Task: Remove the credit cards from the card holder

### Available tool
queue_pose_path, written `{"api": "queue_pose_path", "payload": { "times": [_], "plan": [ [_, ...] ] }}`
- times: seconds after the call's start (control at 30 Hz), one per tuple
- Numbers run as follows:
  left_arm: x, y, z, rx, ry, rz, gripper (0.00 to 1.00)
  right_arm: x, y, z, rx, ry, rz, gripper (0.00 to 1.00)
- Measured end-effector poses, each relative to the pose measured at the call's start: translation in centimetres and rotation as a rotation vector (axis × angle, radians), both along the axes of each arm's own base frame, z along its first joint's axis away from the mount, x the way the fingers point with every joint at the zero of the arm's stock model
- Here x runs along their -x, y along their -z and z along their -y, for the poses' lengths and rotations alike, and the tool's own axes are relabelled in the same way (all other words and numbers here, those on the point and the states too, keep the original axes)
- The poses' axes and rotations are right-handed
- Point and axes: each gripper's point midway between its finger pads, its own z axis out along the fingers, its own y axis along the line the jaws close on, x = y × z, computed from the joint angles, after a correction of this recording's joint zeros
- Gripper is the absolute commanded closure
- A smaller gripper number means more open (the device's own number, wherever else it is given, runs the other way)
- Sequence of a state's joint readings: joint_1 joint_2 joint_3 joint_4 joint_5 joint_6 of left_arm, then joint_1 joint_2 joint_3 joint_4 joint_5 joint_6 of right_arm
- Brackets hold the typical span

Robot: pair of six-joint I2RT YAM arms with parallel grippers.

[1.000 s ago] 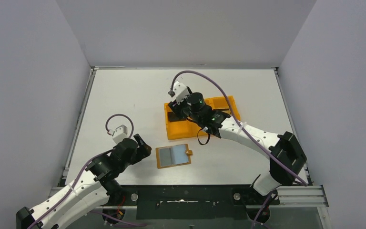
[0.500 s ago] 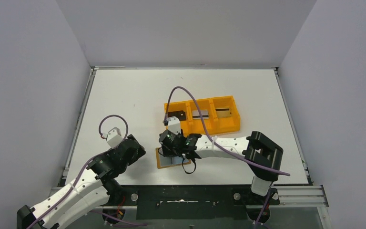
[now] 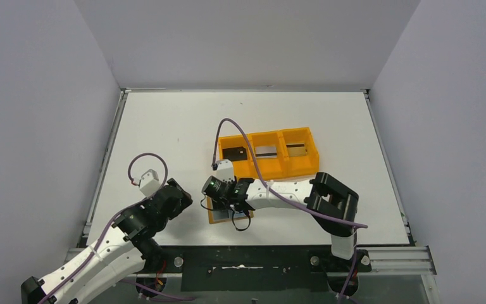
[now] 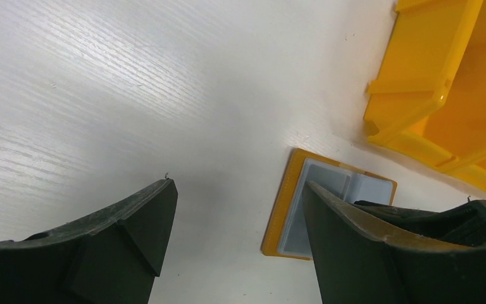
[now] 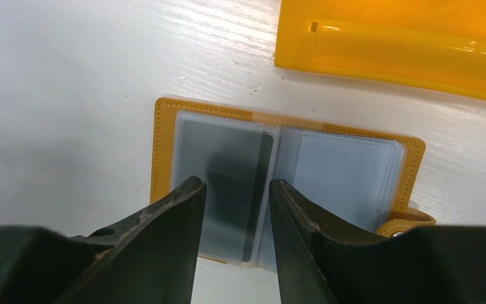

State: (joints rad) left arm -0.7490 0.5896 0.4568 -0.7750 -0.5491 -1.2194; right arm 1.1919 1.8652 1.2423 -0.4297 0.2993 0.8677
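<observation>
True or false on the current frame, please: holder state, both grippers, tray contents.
1. The holder lies open on the table. True.
2. The right gripper is shut on a card. False: it is open over one of the holder's panels, with nothing between its fingers.
3. The left gripper is open and holds nothing. True.
4. The holder sits inside the tray. False: it lies on the table, on the near side of the tray.
5. A dark card lies in the tray's left compartment. True.
</observation>
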Motion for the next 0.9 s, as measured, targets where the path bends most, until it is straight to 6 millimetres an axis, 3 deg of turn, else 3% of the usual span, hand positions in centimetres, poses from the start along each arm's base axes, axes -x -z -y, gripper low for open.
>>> {"api": "queue_pose_path", "payload": {
  "times": [0.23, 0.53, 0.8, 0.9],
  "plan": [
    [0.0, 0.1, 0.1, 0.002, 0.004, -0.004, 0.28, 0.3, 1.6, 0.0, 0.048, 0.002, -0.023, 0.70],
    [0.0, 0.3, 0.4, 0.003, 0.015, -0.017, 0.28, 0.5, 1.7, 0.0, 0.064, 0.004, -0.032, 0.99],
    [0.1, 0.6, 0.9, 0.000, 0.043, -0.035, 0.29, 0.2, 1.8, -0.2, 0.048, 0.010, -0.037, 0.99],
    [0.1, 0.7, 1.1, 0.003, 0.051, -0.042, 0.28, 0.1, 1.8, -0.5, 0.009, 0.009, -0.050, 0.81]
  ]
}}
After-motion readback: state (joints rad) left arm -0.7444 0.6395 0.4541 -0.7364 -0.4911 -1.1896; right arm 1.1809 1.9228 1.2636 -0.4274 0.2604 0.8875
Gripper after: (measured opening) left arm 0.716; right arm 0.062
